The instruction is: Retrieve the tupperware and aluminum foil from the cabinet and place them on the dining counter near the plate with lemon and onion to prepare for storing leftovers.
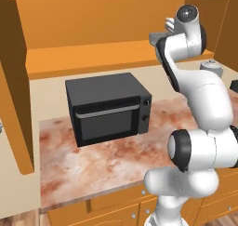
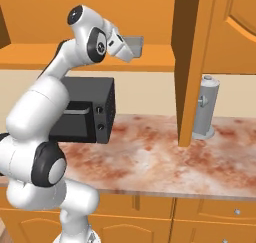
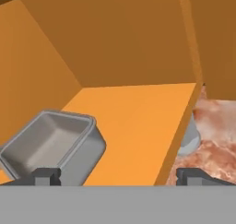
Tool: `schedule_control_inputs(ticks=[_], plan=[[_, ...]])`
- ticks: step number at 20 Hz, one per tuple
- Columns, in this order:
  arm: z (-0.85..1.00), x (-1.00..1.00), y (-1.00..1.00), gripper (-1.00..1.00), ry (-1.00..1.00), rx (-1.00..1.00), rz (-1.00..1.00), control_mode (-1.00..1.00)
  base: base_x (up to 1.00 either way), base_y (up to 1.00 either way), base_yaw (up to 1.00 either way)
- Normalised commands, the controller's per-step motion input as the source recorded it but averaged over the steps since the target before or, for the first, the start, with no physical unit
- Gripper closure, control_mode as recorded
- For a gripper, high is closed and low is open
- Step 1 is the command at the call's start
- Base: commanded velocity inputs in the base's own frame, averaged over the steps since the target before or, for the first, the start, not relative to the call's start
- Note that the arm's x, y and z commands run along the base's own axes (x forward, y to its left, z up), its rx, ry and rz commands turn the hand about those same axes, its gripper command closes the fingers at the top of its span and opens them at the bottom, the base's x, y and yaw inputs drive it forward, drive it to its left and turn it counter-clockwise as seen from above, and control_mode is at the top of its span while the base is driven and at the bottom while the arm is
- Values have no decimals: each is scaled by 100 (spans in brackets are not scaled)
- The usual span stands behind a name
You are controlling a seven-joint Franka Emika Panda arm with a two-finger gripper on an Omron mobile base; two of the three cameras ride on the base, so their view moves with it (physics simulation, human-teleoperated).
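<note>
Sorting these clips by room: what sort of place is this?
A rendered kitchen, most likely: a black microwave on a marbled counter, an orange wall cabinet holding a grey tupperware.

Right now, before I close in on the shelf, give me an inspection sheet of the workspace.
Surface: marbled counter under the cabinet; bare stone in front of the microwave.
Job's things: tupperware on the cabinet shelf, open side up, tilted in the hand view. Foil: nothing seen.
Clutter: black microwave, door shut; grey canister beside the open door.
Gripper: gripper open, at the shelf, one fingertip by the tupperware, holding nothing.
Cables: nothing seen.
Surroundings: cabinet doors open; base cabinets with drawers below.
</note>
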Motion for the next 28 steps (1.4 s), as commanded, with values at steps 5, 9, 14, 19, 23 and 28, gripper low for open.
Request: schedule_control_inputs(ticks=[5, 9, 14, 19, 23, 28], plan=[[-5, 61, 0, -100, 2, 0, 6, -100, 0, 0, 0], [-2, 56, 0, -100, 2, 0, 9, -100, 0, 0, 0], [-10, 52, 0, -100, 7, 0, 10, -100, 0, 0, 0], [-14, 58, 0, -100, 14, 0, 8, -100, 0, 0, 0], [-11, 69, 0, -100, 11, 0, 4, -100, 0, 0, 0], [-35, 31, 0, -100, 5, -1, 1, -100, 0, 0, 0]])
